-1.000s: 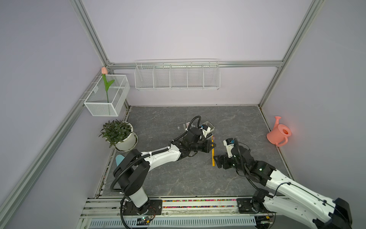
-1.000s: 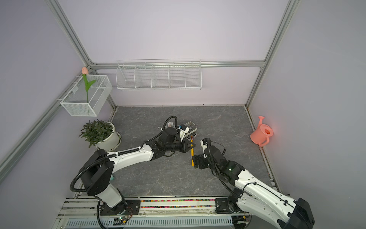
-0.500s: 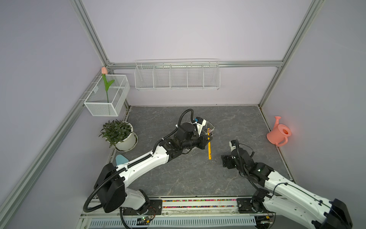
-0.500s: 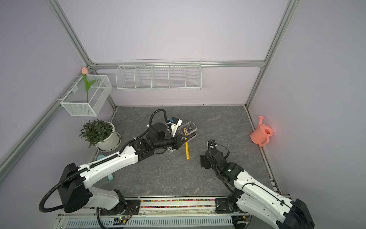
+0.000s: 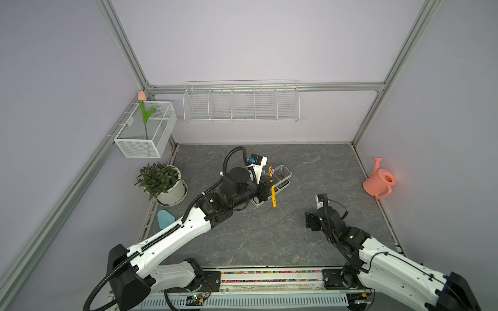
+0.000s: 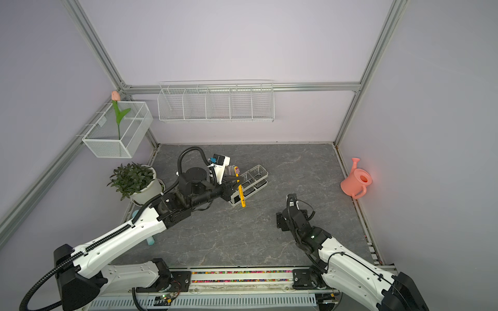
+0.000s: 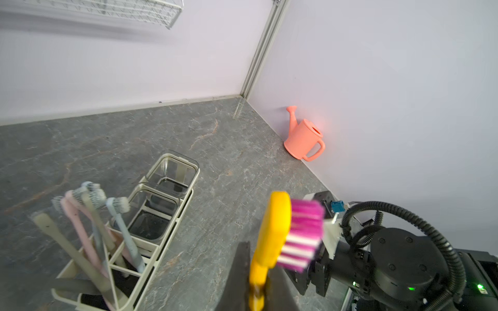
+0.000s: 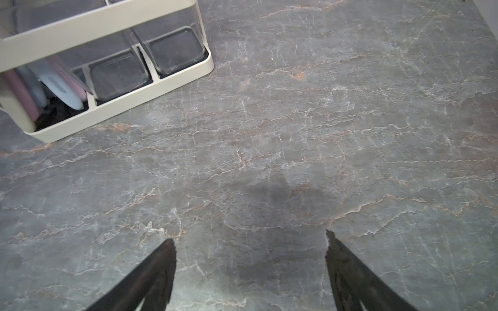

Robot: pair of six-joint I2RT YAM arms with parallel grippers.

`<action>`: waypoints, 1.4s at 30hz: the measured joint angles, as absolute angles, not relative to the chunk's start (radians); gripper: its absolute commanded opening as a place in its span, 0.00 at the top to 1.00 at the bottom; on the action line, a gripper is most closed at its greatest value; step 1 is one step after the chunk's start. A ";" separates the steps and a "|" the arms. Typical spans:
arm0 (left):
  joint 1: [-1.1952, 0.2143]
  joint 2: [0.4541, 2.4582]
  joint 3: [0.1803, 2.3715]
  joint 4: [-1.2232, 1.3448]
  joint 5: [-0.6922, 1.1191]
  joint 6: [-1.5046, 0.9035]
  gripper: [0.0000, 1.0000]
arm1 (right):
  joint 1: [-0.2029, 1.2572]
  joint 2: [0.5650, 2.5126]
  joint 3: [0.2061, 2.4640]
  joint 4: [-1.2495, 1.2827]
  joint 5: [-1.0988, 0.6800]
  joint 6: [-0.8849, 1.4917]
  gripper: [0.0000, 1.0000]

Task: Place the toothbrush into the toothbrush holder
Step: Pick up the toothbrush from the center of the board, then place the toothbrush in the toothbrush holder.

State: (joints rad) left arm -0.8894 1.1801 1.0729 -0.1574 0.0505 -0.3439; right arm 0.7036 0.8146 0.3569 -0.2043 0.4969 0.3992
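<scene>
arms: white shells, black joints | hose: black, ribbed | wrist camera: white housing, blue plug | light: green

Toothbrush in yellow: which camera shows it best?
The left wrist view: the toothbrush head and pink-and-white bristles loom close, though the handle is mostly hidden. In both top views the toothbrush shows whole, but small. The right wrist view misses it.

Holder mid-counter, grippers before it.
The toothbrush holder stands mid-counter; the toothbrush, upright in the left gripper, is just beside it. The right gripper is well apart, rightward. Potted plant by the left wall, watering can by the right, wire basket on the back wall.
</scene>
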 measured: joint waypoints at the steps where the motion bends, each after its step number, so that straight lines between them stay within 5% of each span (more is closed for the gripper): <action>1: -0.889 1.172 1.073 -0.159 0.036 -0.331 0.97 | 0.702 0.804 0.349 -0.199 0.498 0.399 0.11; 19: -0.889 1.192 0.980 -0.069 -0.213 -0.058 0.97 | 0.685 0.836 0.334 -0.158 0.475 0.392 0.11; 42: -0.889 1.238 0.733 0.424 -0.258 0.078 0.98 | 0.675 0.875 0.335 -0.147 0.452 0.388 0.11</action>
State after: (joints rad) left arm -0.8894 1.2385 0.7326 0.4236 -0.2577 0.0776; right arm 0.6746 0.8745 0.3347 -0.1471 0.4519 0.3882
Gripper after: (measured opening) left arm 0.088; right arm 0.889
